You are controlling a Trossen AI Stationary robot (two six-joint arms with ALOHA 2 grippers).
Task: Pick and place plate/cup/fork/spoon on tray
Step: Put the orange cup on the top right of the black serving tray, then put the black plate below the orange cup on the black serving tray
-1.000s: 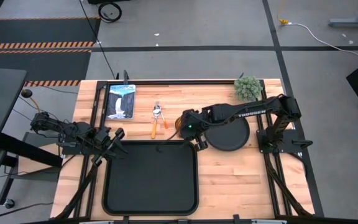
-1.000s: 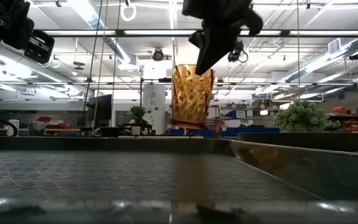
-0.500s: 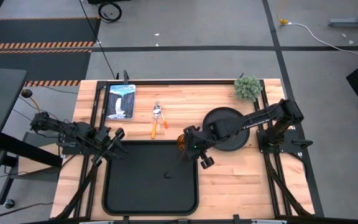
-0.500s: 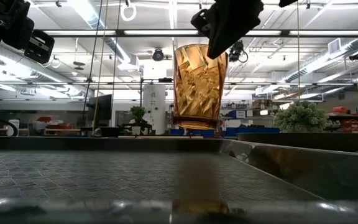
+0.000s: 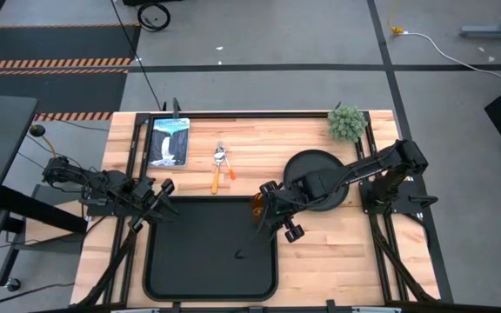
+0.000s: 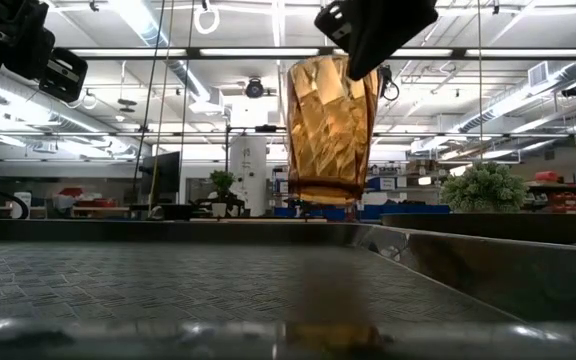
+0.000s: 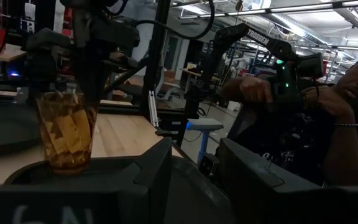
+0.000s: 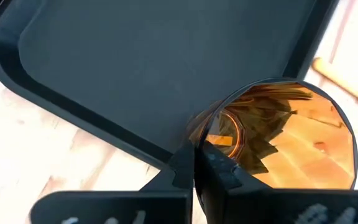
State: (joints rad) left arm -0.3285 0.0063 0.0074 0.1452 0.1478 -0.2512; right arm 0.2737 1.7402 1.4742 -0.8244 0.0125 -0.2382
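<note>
I hold the cup (image 6: 331,125) aloft by its rim, my right gripper (image 8: 194,163) pinched shut on the amber wall, right at the tray's (image 5: 211,248) far right corner and beside the plate (image 5: 317,180). To do this well I should carry it further over the tray floor, keep it upright, lower until the base touches — then release. Since a second ago it has travelled from near the fork toward the tray. My left gripper (image 5: 165,186) waits open at the tray's far left corner.
</note>
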